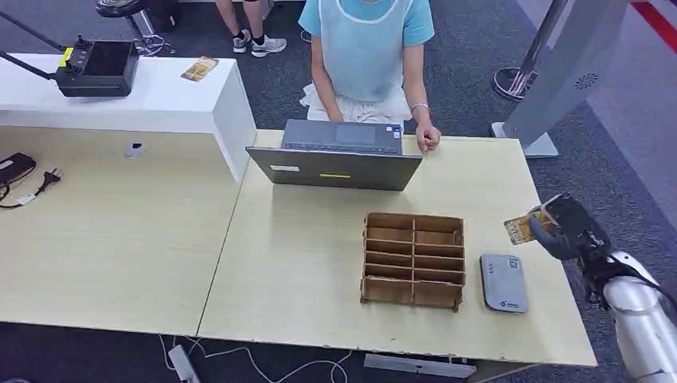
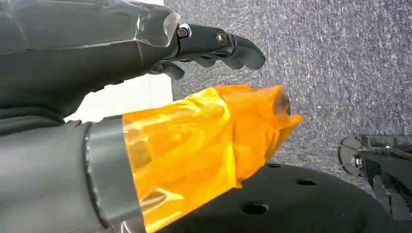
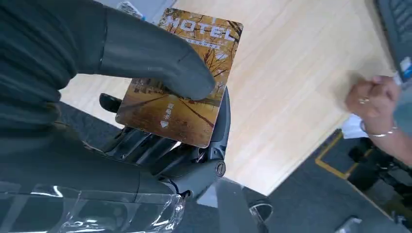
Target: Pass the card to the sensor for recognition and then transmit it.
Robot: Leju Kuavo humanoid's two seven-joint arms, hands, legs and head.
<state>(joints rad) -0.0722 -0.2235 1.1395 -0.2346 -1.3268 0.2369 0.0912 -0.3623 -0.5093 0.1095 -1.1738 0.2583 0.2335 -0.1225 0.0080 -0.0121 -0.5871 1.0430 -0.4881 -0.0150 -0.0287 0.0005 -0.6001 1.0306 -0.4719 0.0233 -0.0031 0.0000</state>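
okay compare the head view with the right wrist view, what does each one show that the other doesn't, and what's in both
Head view alone: the wooden organizer, the grey card reader beside it, and the open laptop. Right wrist view alone: the card's face, an autumn path with HOTEL printed on it, and the thumb pressing it against the fingers. Both: the right robot hand holding the card over the table near its right edge, and the seated person's hand.

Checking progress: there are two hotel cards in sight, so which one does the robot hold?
The card pinched in the right hand at the table's right edge; the other card lies on the white counter.
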